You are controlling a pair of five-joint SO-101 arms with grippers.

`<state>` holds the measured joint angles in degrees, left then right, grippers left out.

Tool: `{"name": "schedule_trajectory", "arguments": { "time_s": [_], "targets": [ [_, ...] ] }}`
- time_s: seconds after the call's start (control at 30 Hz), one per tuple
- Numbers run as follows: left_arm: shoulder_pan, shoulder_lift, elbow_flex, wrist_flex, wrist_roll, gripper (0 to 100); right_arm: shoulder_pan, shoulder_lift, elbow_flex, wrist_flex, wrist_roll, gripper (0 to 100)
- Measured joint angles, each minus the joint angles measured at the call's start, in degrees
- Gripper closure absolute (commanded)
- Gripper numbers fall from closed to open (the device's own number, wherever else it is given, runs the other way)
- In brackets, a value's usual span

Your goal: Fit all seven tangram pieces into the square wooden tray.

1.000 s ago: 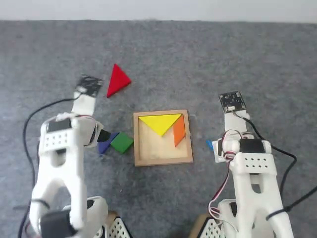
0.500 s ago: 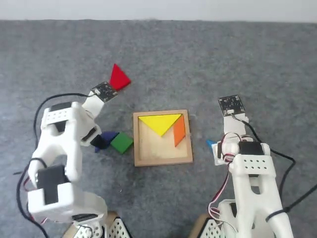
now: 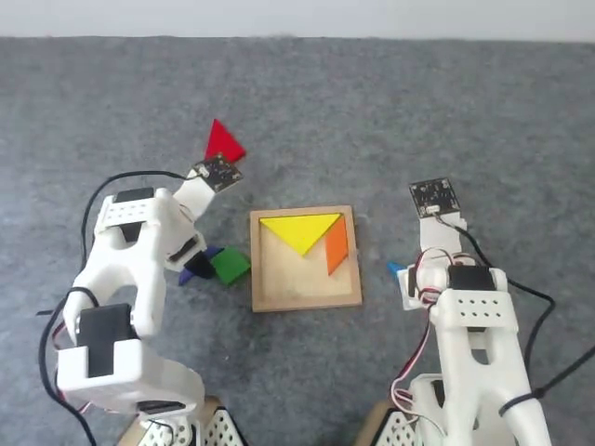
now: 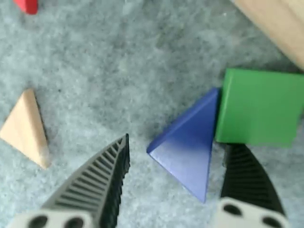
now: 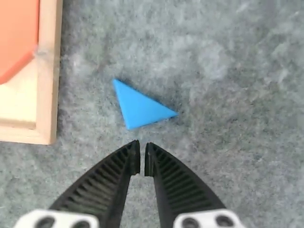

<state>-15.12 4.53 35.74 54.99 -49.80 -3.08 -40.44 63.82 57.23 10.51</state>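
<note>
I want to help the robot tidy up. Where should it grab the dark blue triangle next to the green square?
Probably from straight above, since the blue triangle lies flat on the carpet. Pinch its thin side edges at the end clear of the green square, which touches one edge. The open left gripper straddles it.

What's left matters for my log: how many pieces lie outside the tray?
5. Red triangle alone, farther back on the left; dark blue triangle beside the green square, left of the tray; pale wooden triangle near them; light blue triangle right of the tray. The left arm hides the pale one in the high view.
</note>
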Motion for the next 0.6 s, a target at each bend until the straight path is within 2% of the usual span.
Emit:
{"name": "schedule_trajectory", "arguments": {
  "time_s": [0.13, 0.33, 0.6],
  "targets": [
    [0.4, 2.7, -2.9, 0.4, -0.1, 70, 0.0, 0.0, 0.0, 0.0, 0.0, 96.7],
    [0.4, 12.7, -15.7, 10.7, -0.2, 71, 0.0, 0.0, 0.0, 0.0, 0.0, 96.7],
    [-1.1, 13.0, -16.6, 12.7, -1.1, 75, 0.0, 0.0, 0.0, 0.0, 0.0, 96.7]
  ]
}}
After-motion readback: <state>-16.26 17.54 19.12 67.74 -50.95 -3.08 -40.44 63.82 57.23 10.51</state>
